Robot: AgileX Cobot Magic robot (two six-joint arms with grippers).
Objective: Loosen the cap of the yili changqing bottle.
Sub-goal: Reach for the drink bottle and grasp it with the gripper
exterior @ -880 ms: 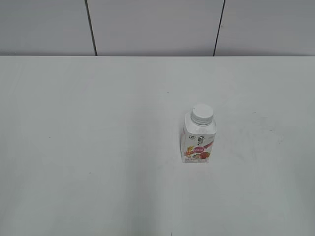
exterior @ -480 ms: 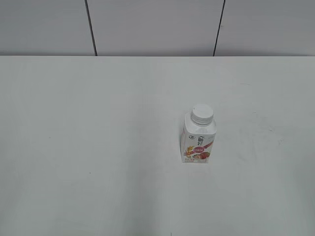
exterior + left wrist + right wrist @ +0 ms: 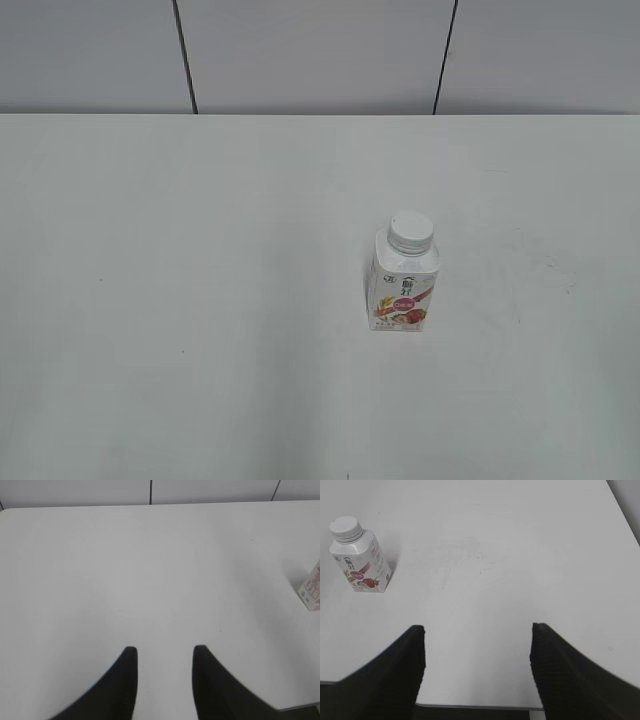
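Standing alone — capped bottle — table

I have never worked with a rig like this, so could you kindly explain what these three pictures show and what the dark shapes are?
It is a two-armed robot at a white table. One picture comes from a camera facing the table; the others come from cameras on each wrist. The dark shapes are gripper fingers: the left gripper and right gripper, both open and holding nothing. The only object is the yili changqing bottle, upright, with its white cap on. The right wrist camera sees all of it; the left only catches a corner at its right edge.
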